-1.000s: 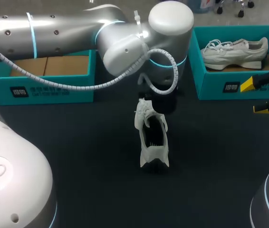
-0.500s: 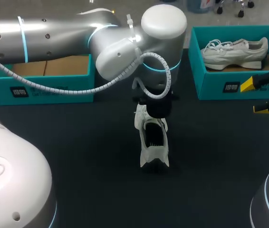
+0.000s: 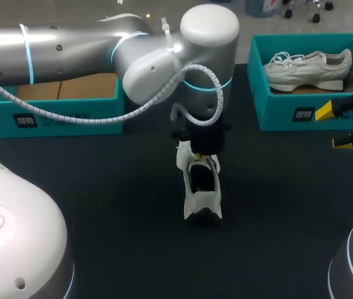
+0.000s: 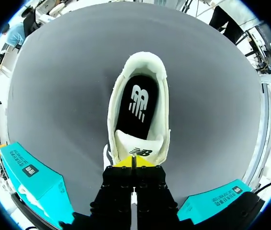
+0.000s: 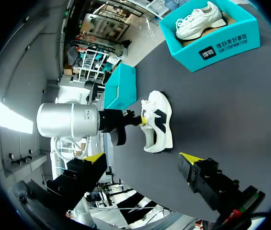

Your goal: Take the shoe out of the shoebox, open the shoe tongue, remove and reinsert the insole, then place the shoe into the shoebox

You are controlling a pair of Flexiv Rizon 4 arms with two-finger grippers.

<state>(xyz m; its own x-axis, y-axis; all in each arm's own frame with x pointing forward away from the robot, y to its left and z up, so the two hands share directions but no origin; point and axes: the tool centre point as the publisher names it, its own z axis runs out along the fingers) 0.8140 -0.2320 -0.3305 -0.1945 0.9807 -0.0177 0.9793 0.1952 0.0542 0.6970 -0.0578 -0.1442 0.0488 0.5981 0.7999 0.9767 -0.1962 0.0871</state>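
A white shoe (image 3: pixel 201 187) stands on the dark table's middle, heel toward me. In the left wrist view its black insole (image 4: pixel 139 103) lies inside and its tongue (image 4: pixel 140 143) stands up. My left gripper (image 4: pixel 133 162) is shut, its yellow tips pressed together against the tongue's upper edge; I see nothing between them. In the head view the left gripper (image 3: pixel 199 152) sits over the shoe's lace end. My right gripper (image 3: pixel 335 128) is open at the right edge, away from the shoe (image 5: pixel 158 125), with nothing between its fingers (image 5: pixel 188 159).
A teal shoebox (image 3: pixel 301 113) at the back right holds a second white shoe (image 3: pixel 307 68). Another teal shoebox (image 3: pixel 58 117) stands at the back left with only brown lining showing. Bare dark table surrounds the shoe.
My left arm has moved toward me and down, bringing its shut gripper onto the shoe's tongue. The shoe and the right gripper stay where they were.
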